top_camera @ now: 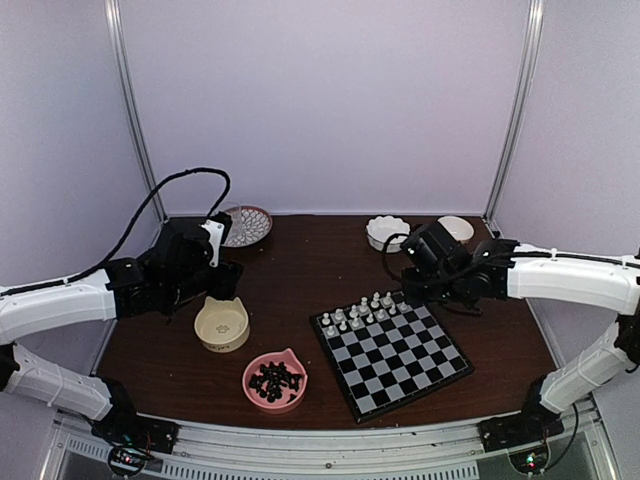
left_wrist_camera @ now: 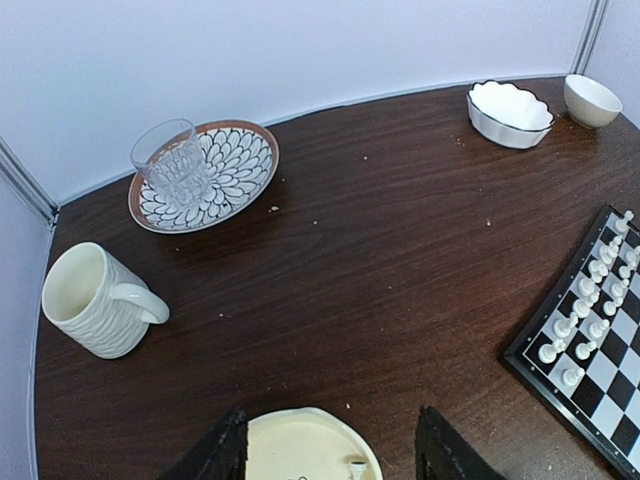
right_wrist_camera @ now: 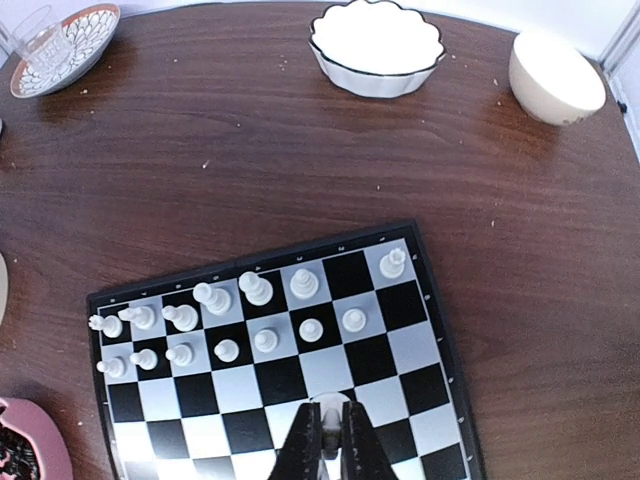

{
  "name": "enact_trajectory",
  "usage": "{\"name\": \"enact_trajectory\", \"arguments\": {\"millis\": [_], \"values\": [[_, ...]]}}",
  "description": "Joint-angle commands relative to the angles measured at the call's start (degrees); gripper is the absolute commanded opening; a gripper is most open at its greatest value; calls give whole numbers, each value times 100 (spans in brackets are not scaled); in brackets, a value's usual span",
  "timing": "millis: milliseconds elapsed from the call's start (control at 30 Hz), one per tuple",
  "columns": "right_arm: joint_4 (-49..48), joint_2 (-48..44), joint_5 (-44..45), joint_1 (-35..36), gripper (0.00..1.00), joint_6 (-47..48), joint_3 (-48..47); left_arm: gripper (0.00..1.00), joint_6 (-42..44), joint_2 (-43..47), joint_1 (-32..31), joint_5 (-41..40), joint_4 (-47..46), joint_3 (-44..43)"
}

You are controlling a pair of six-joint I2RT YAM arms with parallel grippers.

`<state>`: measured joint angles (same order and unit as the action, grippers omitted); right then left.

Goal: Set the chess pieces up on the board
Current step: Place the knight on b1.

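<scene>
Right fingers [right_wrist_camera: 308, 448] look pinched shut on a white piece [right_wrist_camera: 329, 404] above mid-board [right_wrist_camera: 410, 350], which lies toward the counter's [right_wrist_camera: 300, 150] near right edge. Two squares by the board's far right corner are bare; I'd lower straight, centre, then release gently. Left fingers [left_wrist_camera: 215, 455] stand half open over a bowl [left_wrist_camera: 290, 440] holding a spare piece [left_wrist_camera: 357, 466]

the left arm [top_camera: 55, 310] and right arm [top_camera: 570, 280] wear smooth white shells between black joints and black bases [top_camera: 135, 432]. a black cable [top_camera: 190, 175] loops off the left wrist. the left gripper [left_wrist_camera: 330, 458] and right gripper [right_wrist_camera: 328, 445] are black, with wedge-shaped fingers [left_wrist_camera: 215, 455].
</scene>
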<state>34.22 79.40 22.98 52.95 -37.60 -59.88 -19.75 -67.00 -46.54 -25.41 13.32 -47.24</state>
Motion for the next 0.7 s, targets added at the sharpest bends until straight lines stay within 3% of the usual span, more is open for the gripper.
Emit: {"name": "enact_trajectory", "arguments": {"millis": [0,300,667], "values": [[-454,81,-578,-529,0,1036,30,57,94,36,32,6,-264,27],[-1282,721,-1530,-1475,0,1489,-103,56,111,14,34,-11,-304,72],[-1727,1472,-1676,-1603,0,1730,-251,56,90,2,34,65,-323,99]]}}
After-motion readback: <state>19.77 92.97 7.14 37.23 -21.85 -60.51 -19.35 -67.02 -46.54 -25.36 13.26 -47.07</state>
